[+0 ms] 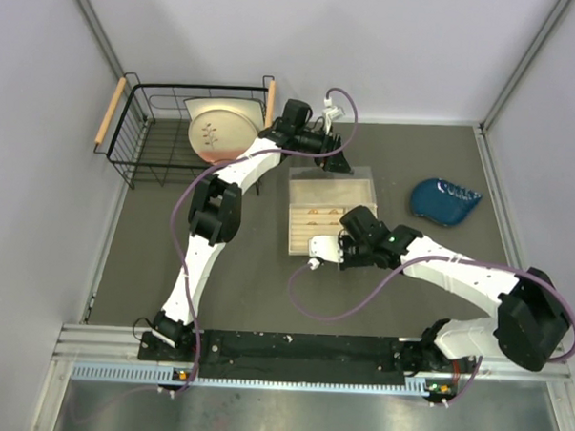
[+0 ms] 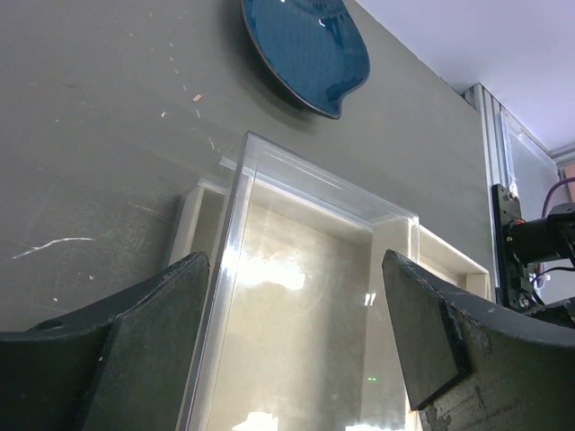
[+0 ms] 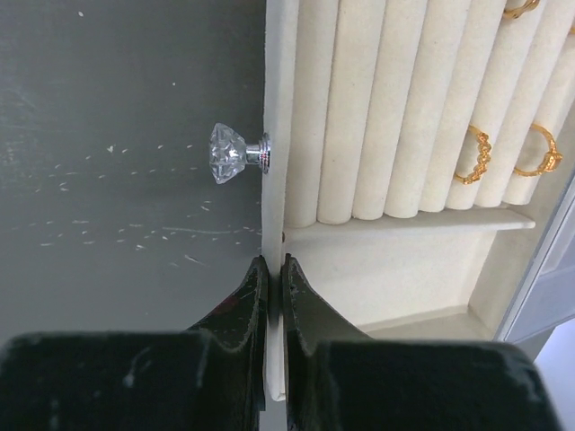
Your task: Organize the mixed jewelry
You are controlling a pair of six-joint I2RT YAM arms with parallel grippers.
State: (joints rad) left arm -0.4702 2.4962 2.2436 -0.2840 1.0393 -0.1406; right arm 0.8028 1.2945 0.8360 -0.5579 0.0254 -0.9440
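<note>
Several gold rings (image 3: 473,154) sit on the drawer's beige rolls (image 3: 377,108). The right fingers (image 3: 238,310) are clamped on the drawer front (image 3: 274,135) beside its crystal knob (image 3: 229,153). Slide it straight while the left fingers (image 2: 153,341), spread apart, straddle the clear case (image 2: 305,206).

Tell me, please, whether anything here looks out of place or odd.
Only mildly: the right gripper is pinched on the drawer's front panel beside the crystal knob, not on the knob itself. Pale specks and scuffs dot the table. The gold rings sit tidily in the ridges.
</note>
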